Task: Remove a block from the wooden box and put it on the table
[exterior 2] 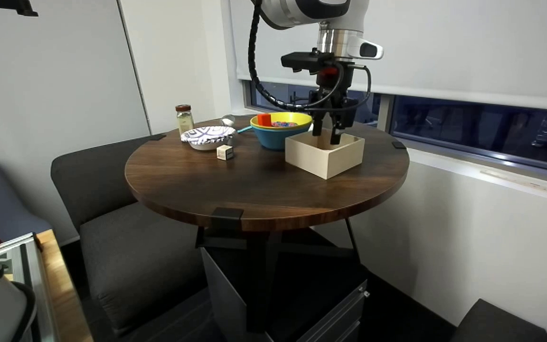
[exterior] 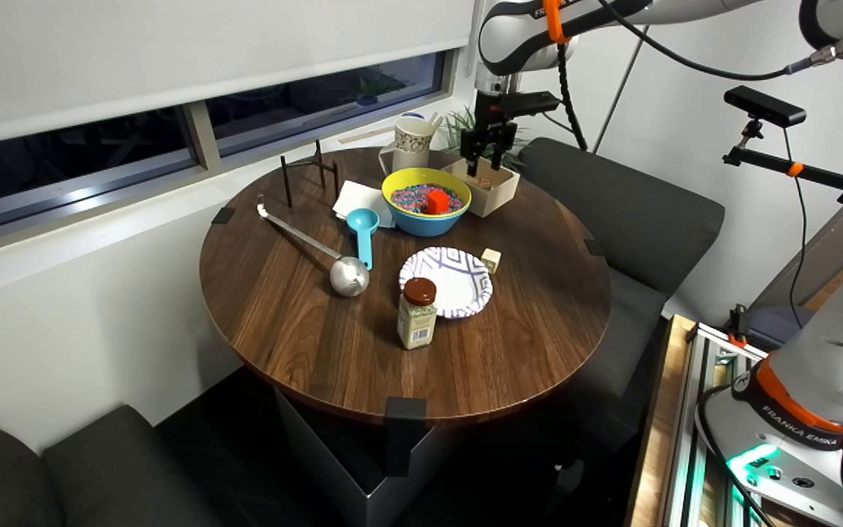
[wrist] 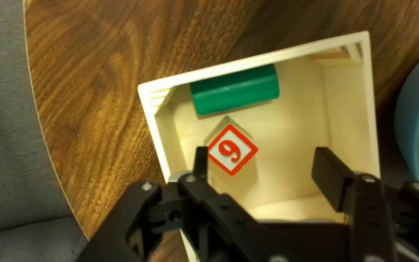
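The pale wooden box point(exterior: 496, 199) point(exterior 2: 306, 156) stands on the dark round table point(exterior: 509, 351) point(exterior 2: 254, 190) point(wrist: 96, 72). In the wrist view, inside the box point(wrist: 371, 109), lies a block point(wrist: 233, 150) with a red border and a red 9 or 6 on top. A green cylinder point(wrist: 235, 90) lies along one wall. My gripper point(exterior: 485, 165) point(exterior 2: 326, 135) point(wrist: 260, 154) points down over the box, open, nothing held, fingertips around rim height. In the wrist view the left fingertip overlaps the block's left corner; I cannot tell if they touch. The box's near part is hidden by the gripper.
Beside the box stands a yellow bowl in a blue one point(exterior: 425, 219) point(exterior 2: 276, 135), with coloured bits and a red block point(exterior: 437, 202). Another block point(exterior: 491, 260) point(exterior 2: 224, 152) sits by a paper bowl point(exterior: 458, 282). A mug point(exterior: 412, 143), spice jar point(exterior: 417, 322) and ladle point(exterior: 349, 277) stand around.
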`<action>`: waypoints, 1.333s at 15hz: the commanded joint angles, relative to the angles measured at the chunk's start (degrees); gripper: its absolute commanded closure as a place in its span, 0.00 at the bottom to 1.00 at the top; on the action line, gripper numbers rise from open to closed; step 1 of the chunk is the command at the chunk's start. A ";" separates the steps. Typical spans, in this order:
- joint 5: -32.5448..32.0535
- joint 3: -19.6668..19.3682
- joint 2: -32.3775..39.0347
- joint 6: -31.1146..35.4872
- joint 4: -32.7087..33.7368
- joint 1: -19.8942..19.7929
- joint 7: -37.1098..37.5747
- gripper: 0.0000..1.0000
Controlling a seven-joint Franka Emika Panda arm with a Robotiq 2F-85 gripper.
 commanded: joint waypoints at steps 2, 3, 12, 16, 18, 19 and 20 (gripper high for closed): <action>-0.52 -0.37 1.30 -2.05 1.08 0.13 0.81 0.53; -0.79 -0.49 1.51 -1.98 1.06 0.14 0.86 0.55; -2.91 -1.08 2.95 -1.89 1.16 0.20 0.76 0.32; -2.74 -1.13 3.68 -2.38 1.70 -0.03 0.83 0.28; -2.20 -1.01 3.95 -2.62 2.05 -0.27 0.57 0.25; -1.75 -0.84 4.03 -2.76 2.22 -0.45 0.29 0.22; -1.07 -0.52 4.09 -2.66 2.27 -0.75 -0.51 0.19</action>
